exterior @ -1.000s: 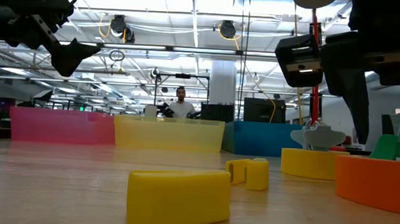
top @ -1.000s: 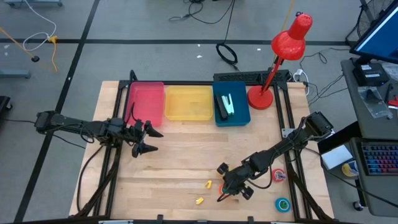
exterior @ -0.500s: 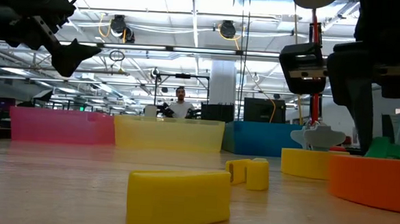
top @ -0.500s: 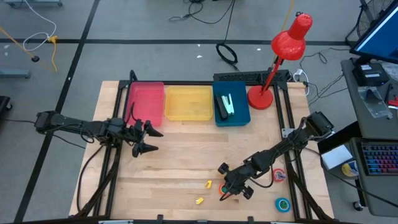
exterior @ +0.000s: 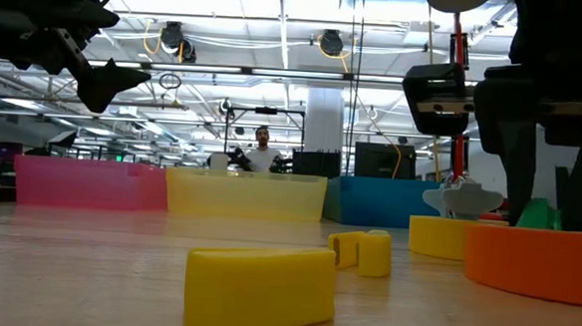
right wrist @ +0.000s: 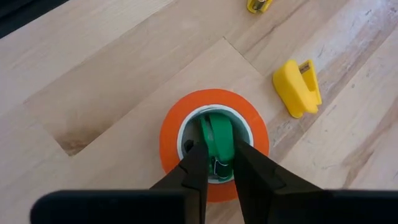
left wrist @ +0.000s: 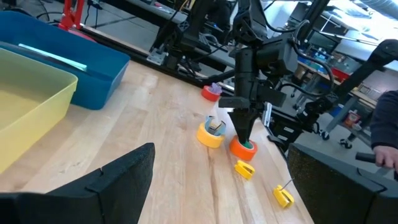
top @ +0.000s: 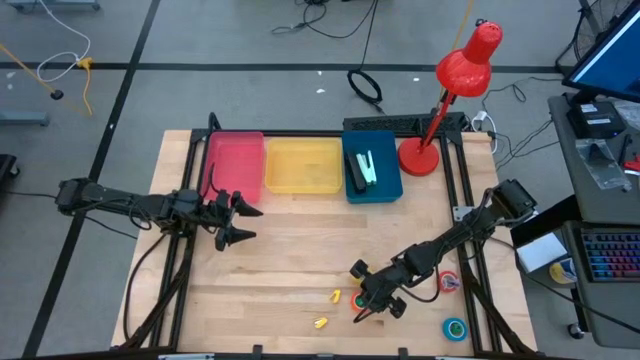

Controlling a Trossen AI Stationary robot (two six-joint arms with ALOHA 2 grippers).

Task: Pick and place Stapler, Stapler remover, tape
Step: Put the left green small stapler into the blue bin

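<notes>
An orange tape roll (right wrist: 214,146) lies flat on the table near its front edge, with a green piece (right wrist: 216,138) in its hole. My right gripper (right wrist: 221,165) reaches into that hole, shut on the green piece. A yellow roll (left wrist: 210,134) lies beside it. A red roll (top: 448,282) and a blue-teal roll (top: 455,328) lie toward the right. Two yellow stapler removers (top: 335,297) (top: 320,323) rest on the wood near the front. The stapler (top: 362,172) lies in the blue bin (top: 388,186). My left gripper (top: 246,224) hovers open at the left. My right gripper pinches the green piece (right wrist: 217,152) inside the orange roll's hole between its two fingers (right wrist: 194,163), both of which stand inside the ring. The fingers come slanting down from above. The roll lies flat on the table.
A pink bin (top: 235,165) and a yellow bin (top: 303,165) stand beside the blue one along the far edge. A red desk lamp (top: 445,100) stands at the far right corner. Bare wood lies between the bins and the removers. A person shows far behind the table (exterior: 262,152).
My right gripper's fingers have drawn together inside the orange roll and shut on the green piece. The roll has slid a little along the table while staying flat.
</notes>
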